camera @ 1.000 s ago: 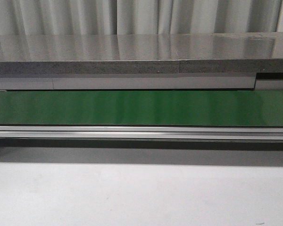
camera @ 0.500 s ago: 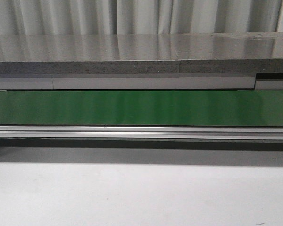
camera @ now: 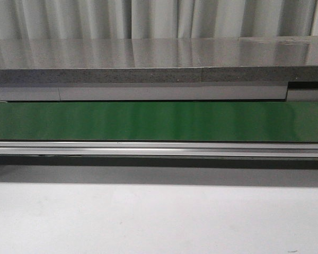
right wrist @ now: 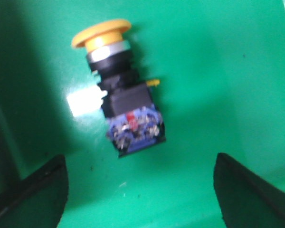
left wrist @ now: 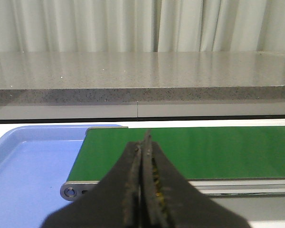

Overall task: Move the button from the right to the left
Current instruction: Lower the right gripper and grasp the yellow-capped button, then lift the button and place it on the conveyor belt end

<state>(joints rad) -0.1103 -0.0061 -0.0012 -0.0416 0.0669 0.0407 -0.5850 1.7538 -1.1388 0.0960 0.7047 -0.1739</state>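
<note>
In the right wrist view the button [right wrist: 121, 99] lies on its side on the green belt [right wrist: 218, 71], with its yellow-orange cap, black body and bluish end in plain sight. My right gripper [right wrist: 140, 190] is open above the belt, its two dark fingertips [right wrist: 35, 194] wide apart, with the button just beyond the gap between them. In the left wrist view my left gripper [left wrist: 143, 156] is shut and empty, over the near edge of the belt [left wrist: 228, 152] by its end. The front view shows the belt [camera: 159, 120] with no button and no gripper on it.
A blue tray [left wrist: 33, 161] lies beside the belt's end roller [left wrist: 70, 192]. A grey stone-like counter [camera: 159, 63] runs behind the belt, with white curtains beyond. An aluminium rail [camera: 159, 149] borders the belt's near side, and a pale table top [camera: 159, 222] lies in front.
</note>
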